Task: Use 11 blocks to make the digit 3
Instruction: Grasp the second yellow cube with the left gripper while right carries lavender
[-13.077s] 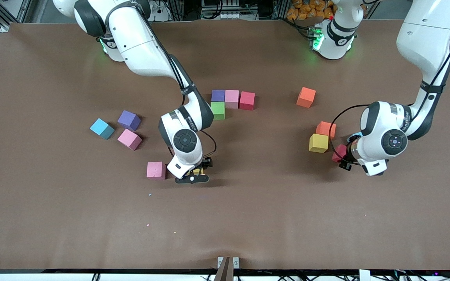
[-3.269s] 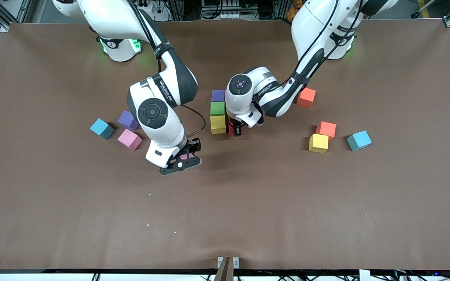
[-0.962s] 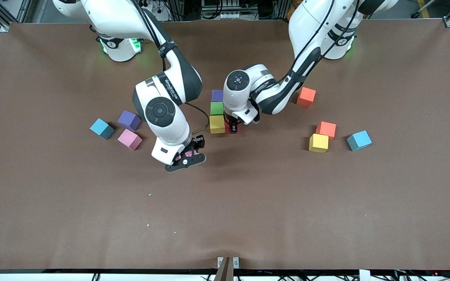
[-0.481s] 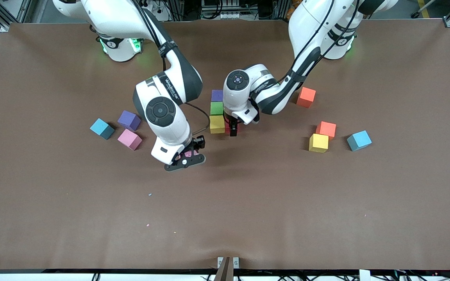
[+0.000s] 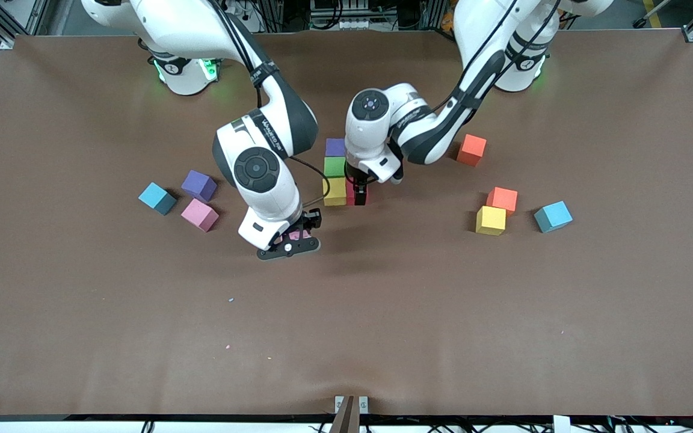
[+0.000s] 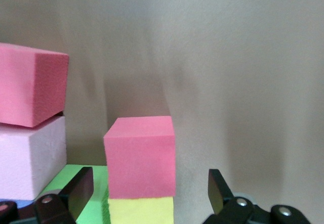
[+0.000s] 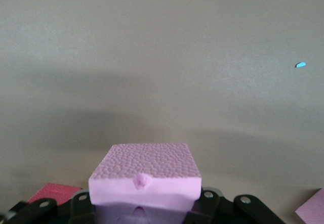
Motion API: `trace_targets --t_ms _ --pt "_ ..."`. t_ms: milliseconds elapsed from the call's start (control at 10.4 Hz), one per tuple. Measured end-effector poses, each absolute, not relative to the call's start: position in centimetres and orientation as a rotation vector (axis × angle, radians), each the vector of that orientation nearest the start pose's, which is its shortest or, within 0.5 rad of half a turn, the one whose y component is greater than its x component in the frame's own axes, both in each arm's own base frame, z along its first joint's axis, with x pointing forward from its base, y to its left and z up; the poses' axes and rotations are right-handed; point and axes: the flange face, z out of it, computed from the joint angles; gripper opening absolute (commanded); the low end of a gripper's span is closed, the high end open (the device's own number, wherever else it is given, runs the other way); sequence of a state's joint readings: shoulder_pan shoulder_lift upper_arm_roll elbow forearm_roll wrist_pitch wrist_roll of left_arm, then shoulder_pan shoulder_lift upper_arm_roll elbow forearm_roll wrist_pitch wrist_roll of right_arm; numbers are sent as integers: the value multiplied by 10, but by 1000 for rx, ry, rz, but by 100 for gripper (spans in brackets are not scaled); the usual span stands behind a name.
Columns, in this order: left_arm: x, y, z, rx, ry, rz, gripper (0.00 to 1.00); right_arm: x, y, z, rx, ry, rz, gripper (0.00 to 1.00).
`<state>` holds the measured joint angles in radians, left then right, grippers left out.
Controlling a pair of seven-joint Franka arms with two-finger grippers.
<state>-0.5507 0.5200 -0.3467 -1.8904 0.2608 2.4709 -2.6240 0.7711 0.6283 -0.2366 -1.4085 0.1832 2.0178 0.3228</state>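
The pink block [image 7: 145,177], likely light, soft foam best squeezed gently on flat opposite faces, rides clamped in the right gripper [image 5: 288,242] over bare table, while the left gripper [image 5: 355,191] stands wide around the red block [image 6: 141,155] beside the yellow block [image 5: 334,191].

I am recording two light-blue cubes lying on the table [image 5: 382,313]. One blue cube [image 5: 157,198] is sitting toward the right arm's end, turned at an angle to the table's edges. The other blue cube [image 5: 553,216] is sitting toward the left arm's end, slightly nearer the front camera, also turned at an angle. Both are resting flat and well apart. I am noting loose crumbs on the brown surface: a blue speck [image 5: 231,299], and a pink speck [image 5: 226,347] nearer the camera. A metal bracket [image 5: 351,406] is standing at the near edge.
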Motion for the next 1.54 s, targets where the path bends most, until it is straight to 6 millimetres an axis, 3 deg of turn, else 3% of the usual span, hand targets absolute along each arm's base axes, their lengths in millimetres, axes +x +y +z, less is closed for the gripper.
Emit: trace_targets --t_ms 288,769,1346,1538 --pt "420 -461 282 2213 2155 63 100 581 432 319 -3105 -221 -25 22" --pt "488 -358 327 2354 2130 162 100 548 458 263 -3116 -202 -52 22" --pt "546 -206 322 2442 2133 110 100 529 479 207 -3135 -169 -78 22" --pt "550 -178 306 2448 2162 64 100 518 486 193 -3150 -149 -59 22"
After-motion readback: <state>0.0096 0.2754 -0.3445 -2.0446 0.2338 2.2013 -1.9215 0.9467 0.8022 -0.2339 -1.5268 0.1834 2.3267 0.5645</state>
